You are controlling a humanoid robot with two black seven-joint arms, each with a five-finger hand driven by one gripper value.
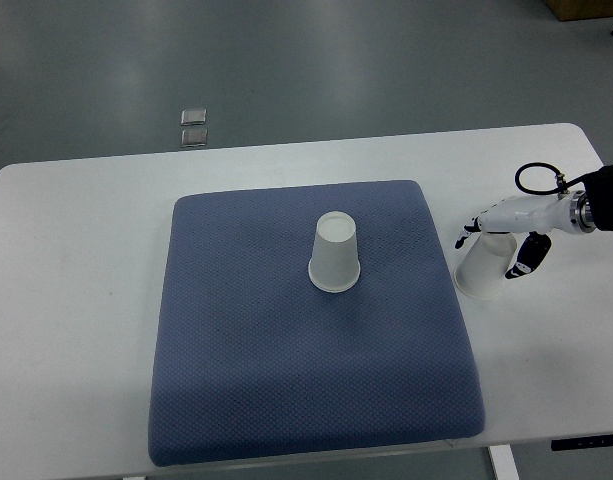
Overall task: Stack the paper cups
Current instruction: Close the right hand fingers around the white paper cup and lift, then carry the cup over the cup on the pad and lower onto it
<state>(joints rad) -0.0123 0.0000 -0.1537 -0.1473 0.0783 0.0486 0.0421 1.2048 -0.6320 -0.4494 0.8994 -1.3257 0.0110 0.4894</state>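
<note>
You're looking down on a white table point(76, 300) that fills most of the frame, its far edge running across the upper part. A large blue-grey textured mat point(286, 390) lies flat on it, centre frame, its near edge close to the table's bottom edge. To the right of the mat, just beside its right edge, a white paper cup point(480, 270) sits upside down on the bare tabletop, tilted.
</note>
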